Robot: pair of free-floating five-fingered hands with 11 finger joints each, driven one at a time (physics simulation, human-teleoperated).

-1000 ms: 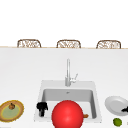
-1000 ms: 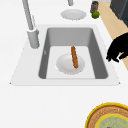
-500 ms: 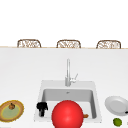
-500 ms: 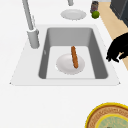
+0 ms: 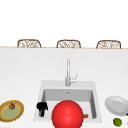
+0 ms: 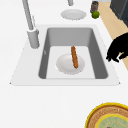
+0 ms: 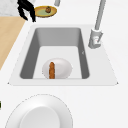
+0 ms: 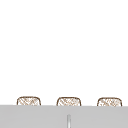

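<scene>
the black left hand (image 5: 41,108) hovers at the white sink's (image 5: 40,96) left rim, fingers curled on nothing; the brown sausage (image 6: 74,57) lies untouched on the round white plate (image 6: 63,66) in the basin.

There are no words, numbers, labels or signs to read anywhere. The white plates, the sink, the tap and the counter are all plain, with nothing written on them.
</scene>
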